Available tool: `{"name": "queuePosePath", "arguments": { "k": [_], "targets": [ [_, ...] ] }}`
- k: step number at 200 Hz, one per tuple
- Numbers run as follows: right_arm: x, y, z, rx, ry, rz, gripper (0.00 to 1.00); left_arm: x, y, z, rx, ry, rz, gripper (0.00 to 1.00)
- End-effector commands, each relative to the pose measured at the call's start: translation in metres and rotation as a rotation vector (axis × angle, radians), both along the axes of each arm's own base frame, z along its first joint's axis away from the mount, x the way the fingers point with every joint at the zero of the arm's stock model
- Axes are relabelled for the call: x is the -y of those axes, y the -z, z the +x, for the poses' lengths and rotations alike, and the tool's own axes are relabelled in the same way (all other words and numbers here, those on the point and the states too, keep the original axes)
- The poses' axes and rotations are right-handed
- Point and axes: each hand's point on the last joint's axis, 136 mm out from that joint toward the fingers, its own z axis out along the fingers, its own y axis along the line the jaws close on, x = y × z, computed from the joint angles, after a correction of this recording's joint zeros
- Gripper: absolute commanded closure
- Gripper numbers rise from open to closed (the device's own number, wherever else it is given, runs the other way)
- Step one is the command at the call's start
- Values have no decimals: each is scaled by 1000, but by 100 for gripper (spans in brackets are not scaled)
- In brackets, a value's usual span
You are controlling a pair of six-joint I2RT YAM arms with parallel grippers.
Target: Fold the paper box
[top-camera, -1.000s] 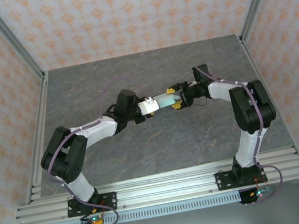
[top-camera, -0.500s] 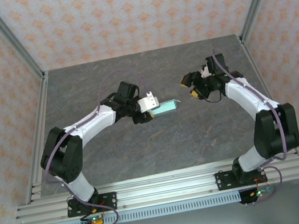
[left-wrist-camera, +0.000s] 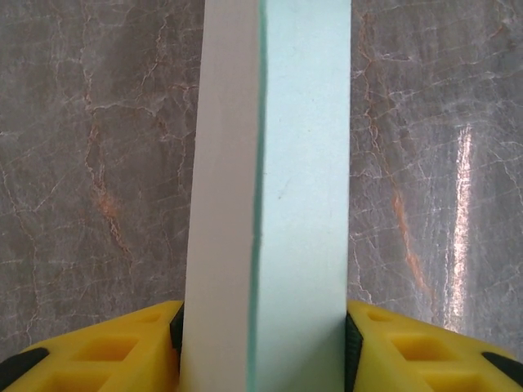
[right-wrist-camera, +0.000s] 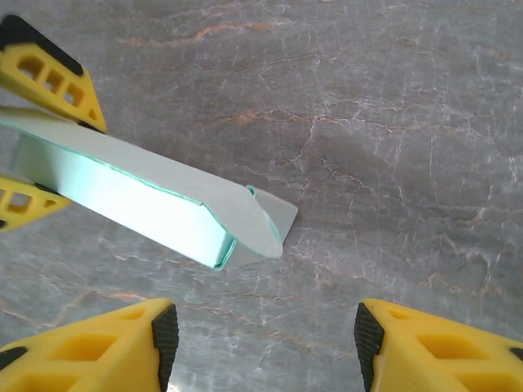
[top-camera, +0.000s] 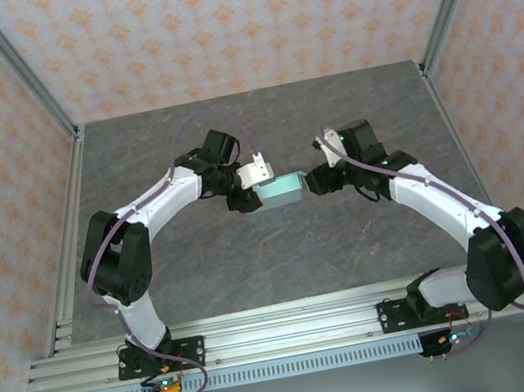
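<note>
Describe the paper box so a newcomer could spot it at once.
Look near the middle of the grey marbled table. There the left gripper clamps one end of the paper box. It is the only pale mint-green thing there: long, opened out, its free end flap ajar.

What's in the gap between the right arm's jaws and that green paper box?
Nothing; right wrist view shows bare tabletop between the right jaws and paper box.

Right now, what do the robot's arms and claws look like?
The left arm and right arm have white shells, black joints and thin purple cables running along them. The left claw and right claw have yellow fingers with cut-out windows and black pads on the inner faces.
</note>
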Motion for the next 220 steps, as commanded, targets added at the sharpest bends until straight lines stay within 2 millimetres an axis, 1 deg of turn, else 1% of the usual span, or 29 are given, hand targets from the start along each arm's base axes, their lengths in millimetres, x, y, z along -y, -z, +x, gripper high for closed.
{"name": "queuePosePath", "arguments": {
  "k": [1,15,27,37,53,67,79,95,114,143,150,158,168,186,202,220],
  "targets": [
    [-13,-1,20,117,-102,-136,44,-1,6,-7,-63,21,-14,50],
    [-23,-2,23,107,-126,-110,52,0,5,-6,-66,19,-21,50],
    [-29,-4,26,113,-127,-86,54,1,5,-6,-61,23,-27,50],
    [-29,-5,30,125,-105,-76,56,2,5,-5,-55,25,-33,50],
    [-29,-7,38,135,-56,-57,62,3,6,-4,-61,20,-37,50],
    [-32,-8,40,114,-32,-33,71,4,5,-2,-60,12,-42,49],
    [-33,-8,43,102,4,-23,74,5,4,0,-44,9,-51,48],
    [-33,-5,44,75,53,-9,80,5,3,4,-28,-6,-59,47],
    [-33,-1,42,42,94,8,82,5,2,6,-20,-15,-62,47],
    [-26,1,40,18,143,1,83,5,3,8,-1,-23,-71,47],
    [-27,3,37,4,136,1,81,5,3,8,-4,-23,-74,47],
    [-27,7,35,-2,124,-11,76,6,2,7,-4,-22,-80,48],
    [-25,11,33,4,109,-36,72,6,1,7,4,-19,-85,48],
    [-19,16,36,26,95,-94,69,6,2,7,7,-16,-82,49],
    [-21,17,39,28,83,-107,70,6,3,7,-4,-16,-74,50],
    [-28,15,43,15,76,-82,78,6,2,6,-1,-8,-82,50]
  ]
}}
